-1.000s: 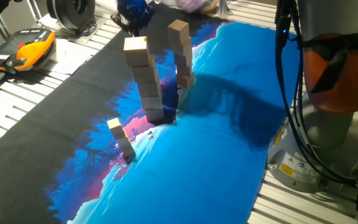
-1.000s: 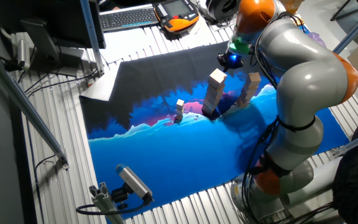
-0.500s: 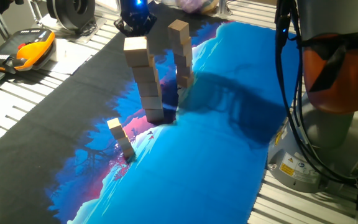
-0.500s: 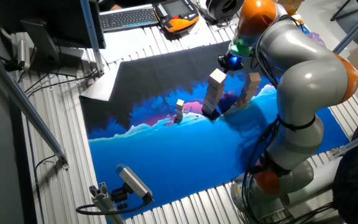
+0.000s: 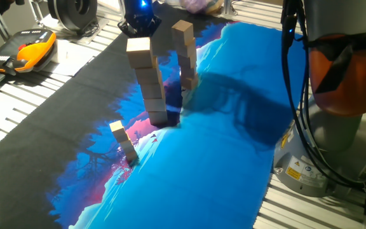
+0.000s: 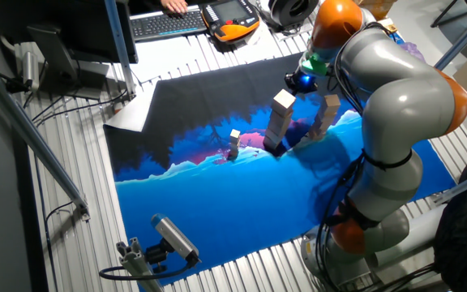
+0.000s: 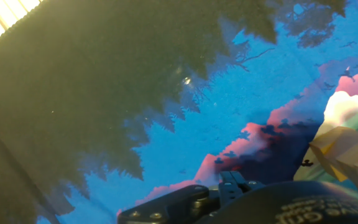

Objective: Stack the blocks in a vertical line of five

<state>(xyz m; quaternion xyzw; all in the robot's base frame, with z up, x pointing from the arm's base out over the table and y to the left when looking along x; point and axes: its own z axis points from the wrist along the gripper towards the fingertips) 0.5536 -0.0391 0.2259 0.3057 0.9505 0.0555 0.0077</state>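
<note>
Three stacks of blocks on the mat, and your gripper (image 5: pixel 137 20) is up at the far edge of the scene, behind and above the tallest one. You only see its dark body with a blue light glowing on it, so whether the jaws are spread or pressed together, can't tell. Hand view doesn't help either: just dark hardware along the bottom edge and a tan block face poking in at the right.

Closest to the gripper is the tall stack (image 5: pixel 150 81), leaning a bit. Just beside it toward the robot base stands a second stack (image 5: pixel 186 52), close enough that the gap between them looks tight. The short stack (image 5: pixel 124 143) sits well apart, nearer the front of the mat (image 5: pixel 221 159).

Room-wise, you've got a wide bare stretch of blue mat on the base side. The black part of the mat runs out to the slatted table (image 5: pixel 18 108), where an orange-and-black device (image 5: pixel 29 51) sits.
</note>
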